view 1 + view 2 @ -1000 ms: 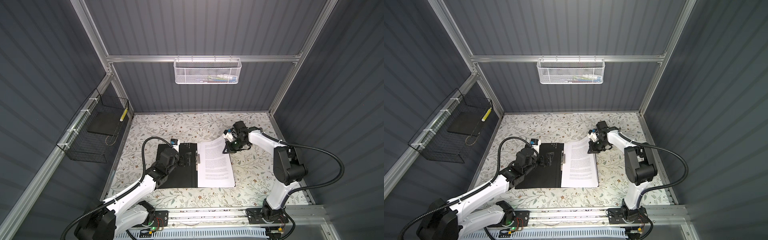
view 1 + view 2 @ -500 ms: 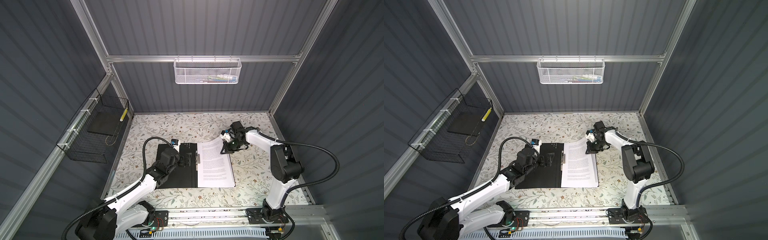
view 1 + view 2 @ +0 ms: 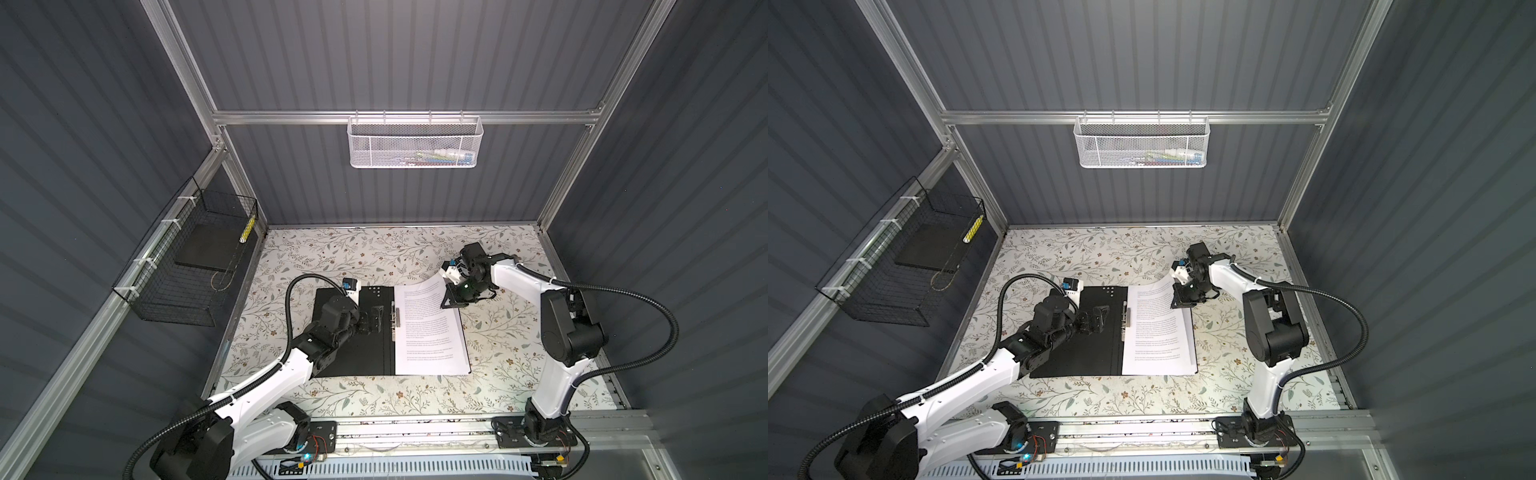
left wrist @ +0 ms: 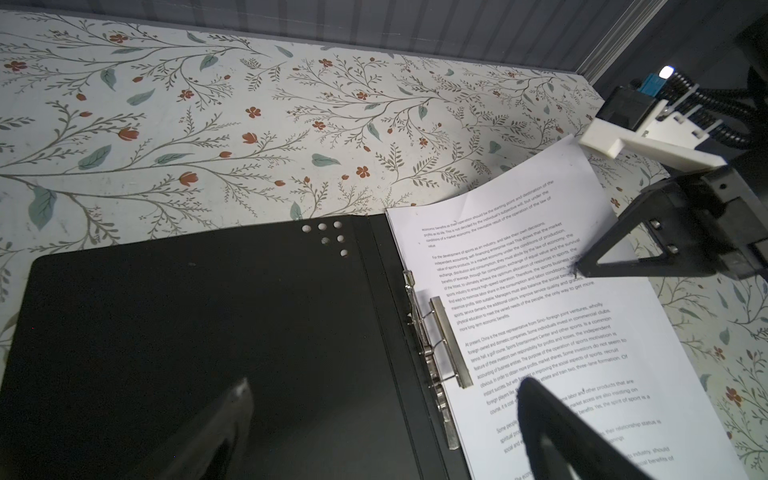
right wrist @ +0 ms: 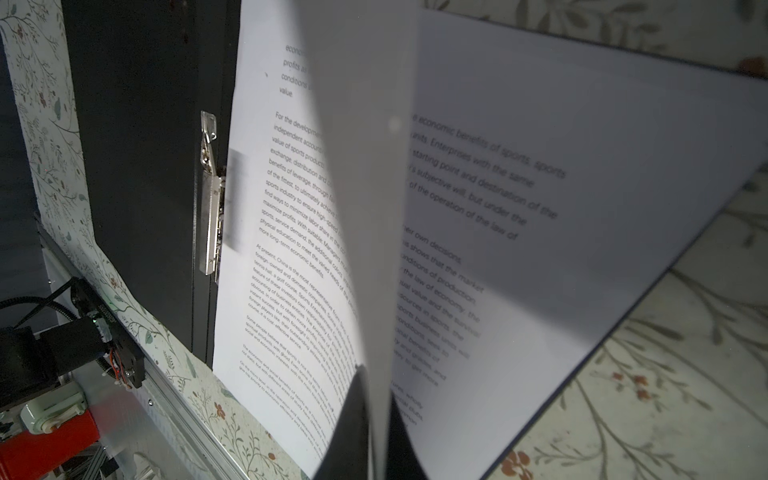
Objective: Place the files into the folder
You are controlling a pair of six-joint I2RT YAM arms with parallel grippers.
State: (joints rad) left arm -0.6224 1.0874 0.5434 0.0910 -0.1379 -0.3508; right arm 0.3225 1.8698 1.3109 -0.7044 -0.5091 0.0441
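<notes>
The folder lies open on the table, black inside up. Its metal spine clip runs down the middle. The files, white sheets of small black text, rest on its right half. My right gripper is shut on the far right corner of the top sheet, which is raised and curled above the sheet below. My left gripper hovers open over the left cover beside the clip, holding nothing.
A white mesh basket hangs on the back wall. A black wire basket on the left wall holds a dark slab. The floral table top surrounds the folder, and an aluminium rail runs along the front.
My right gripper has shifted left toward the folder with the sheet corner, which curls up more. The left arm has stayed still.
</notes>
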